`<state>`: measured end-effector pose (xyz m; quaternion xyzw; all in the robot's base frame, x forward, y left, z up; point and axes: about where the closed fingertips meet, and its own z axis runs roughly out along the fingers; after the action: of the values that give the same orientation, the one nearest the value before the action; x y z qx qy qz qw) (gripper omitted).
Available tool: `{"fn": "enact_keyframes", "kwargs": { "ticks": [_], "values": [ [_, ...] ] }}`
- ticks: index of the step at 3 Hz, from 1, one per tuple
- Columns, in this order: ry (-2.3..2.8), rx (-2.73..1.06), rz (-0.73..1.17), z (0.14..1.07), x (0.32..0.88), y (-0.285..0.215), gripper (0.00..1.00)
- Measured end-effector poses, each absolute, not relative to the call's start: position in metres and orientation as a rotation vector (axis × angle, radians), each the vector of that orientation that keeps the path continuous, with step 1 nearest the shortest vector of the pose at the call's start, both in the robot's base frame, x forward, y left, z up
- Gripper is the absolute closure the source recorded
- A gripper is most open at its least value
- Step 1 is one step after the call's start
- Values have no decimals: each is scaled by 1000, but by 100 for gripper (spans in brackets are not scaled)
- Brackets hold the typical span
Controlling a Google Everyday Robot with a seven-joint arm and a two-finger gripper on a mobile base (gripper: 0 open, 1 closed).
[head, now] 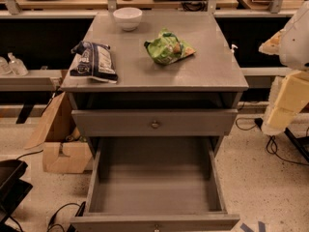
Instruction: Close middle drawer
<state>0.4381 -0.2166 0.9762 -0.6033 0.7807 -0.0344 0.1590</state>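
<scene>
Middle drawer (154,192) is far out, bottom of frame. Gripper (286,103) at right edge; it is open. A crooked push could jam it.

At my work site, a bowl (128,18) sits at the back left of the cabinet top (193,76). A snack bag (169,48) lies right of centre and a chip bag (94,61) lies at the left edge. Under the top, the upper drawer (193,123) juts slightly forward. Beneath it, the middle drawer (154,187) stands pulled far out toward the camera. Cardboard (60,139) leans on the floor left of the cabinet. My gripper (284,111) hangs right of the cabinet, apart from it, higher than the upper drawer.
</scene>
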Motion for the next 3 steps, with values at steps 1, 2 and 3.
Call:
{"fn": "enact_keyframes", "kwargs": {
  "ticks": [1,2,3],
  "values": [
    [2220,-1729,-85,969,439,-216,0],
    [2220,-1721,-16,925,436,-216,18],
    [2224,-1689,39,859,421,-221,42]
  ]
}}
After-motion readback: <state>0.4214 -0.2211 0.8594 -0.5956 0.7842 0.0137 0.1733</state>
